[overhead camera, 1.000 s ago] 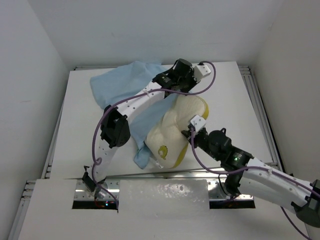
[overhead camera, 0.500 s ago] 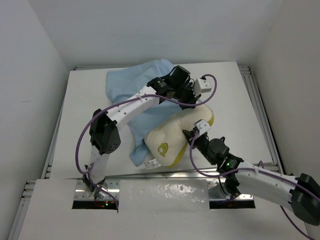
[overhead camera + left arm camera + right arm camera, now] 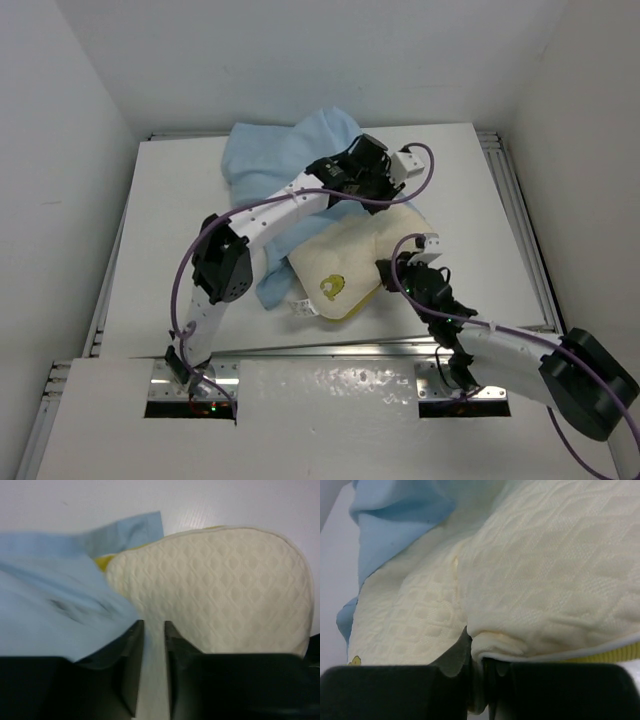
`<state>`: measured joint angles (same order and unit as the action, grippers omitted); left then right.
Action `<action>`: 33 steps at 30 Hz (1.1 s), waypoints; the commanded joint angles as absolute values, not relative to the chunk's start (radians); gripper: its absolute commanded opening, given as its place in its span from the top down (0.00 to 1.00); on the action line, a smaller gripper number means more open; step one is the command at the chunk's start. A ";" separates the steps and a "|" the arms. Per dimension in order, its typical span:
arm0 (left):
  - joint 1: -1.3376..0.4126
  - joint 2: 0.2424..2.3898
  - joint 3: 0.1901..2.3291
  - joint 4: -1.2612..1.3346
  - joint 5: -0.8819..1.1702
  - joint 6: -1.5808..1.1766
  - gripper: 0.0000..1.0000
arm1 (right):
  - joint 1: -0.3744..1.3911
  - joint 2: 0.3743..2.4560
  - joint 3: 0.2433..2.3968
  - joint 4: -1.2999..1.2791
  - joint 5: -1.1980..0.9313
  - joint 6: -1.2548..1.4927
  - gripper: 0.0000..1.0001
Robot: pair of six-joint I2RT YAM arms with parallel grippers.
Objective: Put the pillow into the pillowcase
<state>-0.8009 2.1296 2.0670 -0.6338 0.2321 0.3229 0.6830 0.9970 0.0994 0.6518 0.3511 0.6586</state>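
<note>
The cream pillow (image 3: 350,255) lies mid-table, its yellow-green logo (image 3: 330,287) and white tag (image 3: 298,305) at the near left corner. The light blue pillowcase (image 3: 280,155) is bunched behind it and runs under its left side. My left gripper (image 3: 385,195) sits at the pillow's far end; in the left wrist view its jaws (image 3: 154,622) are slightly open beside pillowcase fabric (image 3: 50,595), with the pillow (image 3: 225,585) just ahead. My right gripper (image 3: 392,272) is shut on the pillow's near right edge; in the right wrist view the gripper (image 3: 476,632) pinches a fold of the pillow (image 3: 545,555), with the pillowcase (image 3: 395,510) beyond.
The white table (image 3: 160,240) is walled on three sides. A metal rail (image 3: 330,350) runs along its near edge. The left arm's purple cable (image 3: 415,165) loops above the pillow's far end.
The pillowcase has shifted rightward and bunched behind the pillow. The pillow has dropped from tilted up to lying flatter, and my right gripper has moved lower with its edge.
</note>
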 commanded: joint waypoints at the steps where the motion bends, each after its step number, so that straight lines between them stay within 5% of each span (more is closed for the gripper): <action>1: -0.821 2.137 2.071 -0.644 0.220 0.298 0.75 | 0.678 1.038 0.092 0.734 0.454 0.850 0.87; 2: -0.822 2.135 2.075 -0.643 0.209 0.298 0.62 | 0.680 1.046 0.125 0.694 0.454 0.860 0.81; 3: -0.821 2.132 2.085 -0.646 0.198 0.301 0.36 | 0.680 1.057 0.149 0.581 0.454 0.888 0.64; 5: -0.819 2.117 2.094 -0.660 0.178 0.310 0.19 | 0.680 1.063 0.213 0.474 0.422 0.899 0.50; 6: -0.818 2.093 2.097 -0.664 0.167 0.310 0.01 | 0.678 1.066 0.231 0.395 0.404 0.894 0.43; 13: -0.704 1.886 1.987 -0.755 0.049 0.143 0.00 | 0.678 1.002 0.457 -0.209 0.492 0.812 0.01; 19: -0.499 1.593 1.567 -0.735 -0.004 0.080 0.00 | 0.673 0.943 0.690 -0.555 0.591 0.675 0.01; 22: -0.476 1.474 1.390 -0.733 -0.032 0.100 0.11 | 0.660 1.023 0.814 -0.606 0.560 0.589 0.03; 23: -0.471 1.465 1.331 -0.733 -0.026 0.097 0.16 | 0.649 1.050 0.843 -0.610 0.546 0.568 0.08; 24: -0.463 1.459 1.307 -0.733 -0.005 0.086 0.23 | 0.632 1.081 0.901 -0.609 0.505 0.540 0.32; 26: -0.431 1.468 1.257 -0.730 -0.005 0.060 0.44 | 0.551 1.184 0.954 -0.579 0.444 0.514 0.55; 27: -0.414 1.480 1.250 -0.732 0.032 0.036 0.46 | 0.517 1.221 1.009 -0.571 0.413 0.512 0.63; 30: -0.335 1.555 1.247 -0.776 0.069 0.008 0.40 | 0.356 1.352 1.102 -0.499 0.261 0.520 0.41; 33: -0.267 1.588 1.212 -0.762 0.060 0.023 0.36 | 0.236 1.507 1.182 -0.449 0.141 0.526 0.37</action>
<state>-0.3264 1.5818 1.2324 -0.7696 0.0486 0.0444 0.3138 1.3991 1.1049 -0.5041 0.2955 0.5457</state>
